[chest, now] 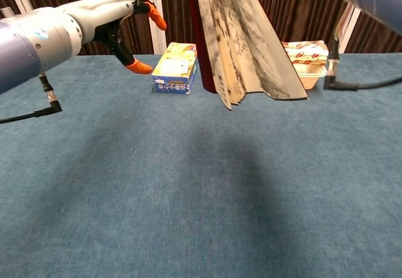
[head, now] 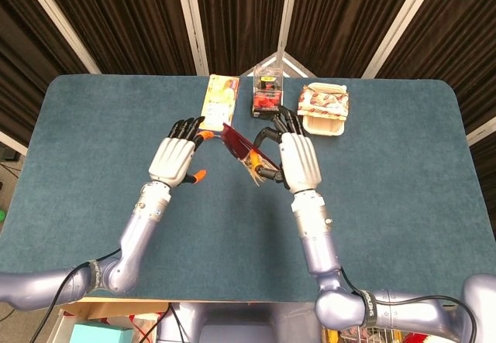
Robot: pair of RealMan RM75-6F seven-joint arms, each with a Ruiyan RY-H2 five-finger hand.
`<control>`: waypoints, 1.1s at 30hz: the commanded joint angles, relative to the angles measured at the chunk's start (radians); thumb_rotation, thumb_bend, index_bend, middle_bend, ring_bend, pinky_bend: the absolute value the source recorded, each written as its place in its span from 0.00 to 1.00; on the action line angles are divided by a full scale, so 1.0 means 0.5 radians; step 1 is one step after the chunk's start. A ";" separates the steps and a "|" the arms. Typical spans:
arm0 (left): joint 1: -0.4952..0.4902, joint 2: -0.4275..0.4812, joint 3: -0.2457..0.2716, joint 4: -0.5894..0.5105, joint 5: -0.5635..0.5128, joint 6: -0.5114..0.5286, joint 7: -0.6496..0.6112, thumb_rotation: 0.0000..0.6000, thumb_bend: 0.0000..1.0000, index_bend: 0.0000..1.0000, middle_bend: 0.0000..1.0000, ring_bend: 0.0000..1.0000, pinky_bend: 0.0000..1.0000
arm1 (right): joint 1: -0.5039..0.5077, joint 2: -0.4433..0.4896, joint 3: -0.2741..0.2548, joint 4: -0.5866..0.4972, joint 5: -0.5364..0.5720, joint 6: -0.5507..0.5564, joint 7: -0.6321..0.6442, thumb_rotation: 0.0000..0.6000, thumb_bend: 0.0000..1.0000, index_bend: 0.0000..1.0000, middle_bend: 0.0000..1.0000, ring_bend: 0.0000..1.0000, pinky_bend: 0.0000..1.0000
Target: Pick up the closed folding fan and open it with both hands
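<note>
**Fan held aloft, partly spread, second hand close beside it**

The right hand's fingers (head: 273, 135) are curled around the folding fan (chest: 248, 46), grasping it near its top, well above the blue surface (head: 403, 188). The fan hangs partly spread: a dark red outer rib on its left side, and several paper folds with an ink landscape fanning down to the right (the chest view shows this best). The right hand (head: 293, 159) sits just right of the fan in the head view.

The left hand (head: 175, 159) hovers just left of the fan with its fingers (head: 186, 130) released and apart, orange tips showing, grasping nothing. Whether its fingertips touch the red rib I cannot tell.

Further back on the surface stand three containers. A yellow and blue carton (chest: 176, 68) lies flat and closed. A clear plastic box (head: 268, 92) holds something red and black. A shallow tray (chest: 309, 63) carries a red-and-white patterned wrapper across its top; what is in it is hidden.
</note>
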 commanded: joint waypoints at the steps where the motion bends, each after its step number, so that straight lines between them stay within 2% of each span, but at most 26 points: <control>1: -0.028 -0.032 0.007 0.014 -0.011 0.012 0.012 1.00 0.31 0.24 0.01 0.00 0.00 | 0.032 -0.020 0.021 -0.021 0.035 0.024 0.027 1.00 0.54 0.70 0.25 0.04 0.05; 8: -0.120 -0.151 -0.010 0.090 -0.079 0.005 0.015 1.00 0.31 0.26 0.01 0.00 0.00 | 0.117 -0.038 0.049 -0.102 0.105 0.067 -0.002 1.00 0.54 0.70 0.25 0.04 0.05; 12: -0.160 -0.211 -0.018 0.123 -0.125 0.014 0.023 1.00 0.36 0.30 0.03 0.00 0.00 | 0.153 -0.038 0.056 -0.136 0.134 0.099 -0.018 1.00 0.54 0.70 0.25 0.04 0.05; 18: -0.171 -0.252 0.000 0.133 -0.138 0.042 0.003 1.00 0.47 0.42 0.05 0.00 0.00 | 0.169 -0.031 0.034 -0.172 0.159 0.132 -0.008 1.00 0.54 0.71 0.25 0.04 0.05; 23: -0.160 -0.271 0.009 0.144 -0.117 0.087 -0.030 1.00 0.55 0.60 0.09 0.00 0.00 | 0.177 -0.018 0.013 -0.185 0.157 0.148 -0.006 1.00 0.54 0.71 0.25 0.04 0.05; 25: -0.153 -0.267 0.016 0.148 -0.105 0.101 -0.039 1.00 0.56 0.64 0.09 0.00 0.00 | 0.180 -0.010 0.006 -0.189 0.157 0.154 -0.006 1.00 0.54 0.71 0.25 0.04 0.05; 33: -0.110 -0.181 0.023 0.158 -0.102 0.116 -0.074 1.00 0.58 0.68 0.09 0.00 0.00 | 0.163 0.020 -0.030 -0.188 0.183 0.169 0.035 1.00 0.54 0.71 0.25 0.04 0.05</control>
